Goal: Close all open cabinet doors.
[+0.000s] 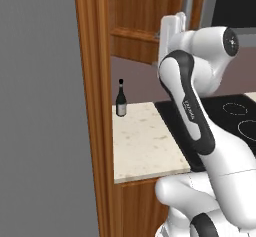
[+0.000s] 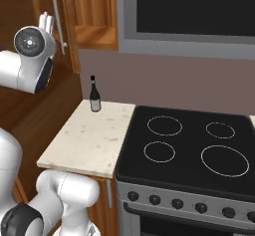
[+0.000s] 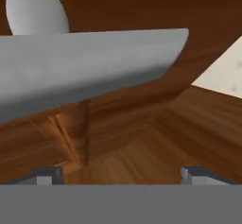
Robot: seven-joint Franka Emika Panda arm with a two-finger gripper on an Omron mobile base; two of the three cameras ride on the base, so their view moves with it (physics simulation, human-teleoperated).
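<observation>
Wood: reddish-brown all round the pincer, grain running across the hand view right in front of the tips.
Pincer: (image 3: pixel 123 173) two dark tips stand well apart at the bottom of the hand view, nothing between them; in the left base view the white hand (image 1: pixel 172 31) is raised high against the wood.
Handle: long silver bar (image 3: pixel 90 69) crosses just above and ahead of the tips in the hand view, very close, not touched as far as can be told; in the right base view it runs vertical (image 2: pixel 57 16) just right of the hand.
Cabinet door: (image 1: pixel 92 106) upper brown door standing open, behind the raised hand in the left base view and ending above the desk; in the right base view it is up by the hand, with the handle on it.
Desk: pale speckled stone top (image 2: pixel 89 138) below the pincer, to its right in the right base view.
Bottle: small dark bottle (image 1: pixel 120 98) upright at the back of the desk, below the pincer, well apart from it.
Stove: black cooktop (image 2: pixel 189 150) with four ring marks, touching the desk's far side, away from the pincer.
Hood: grey-framed dark panel (image 2: pixel 199 11) above the stove, level with the pincer, well off to the side.
</observation>
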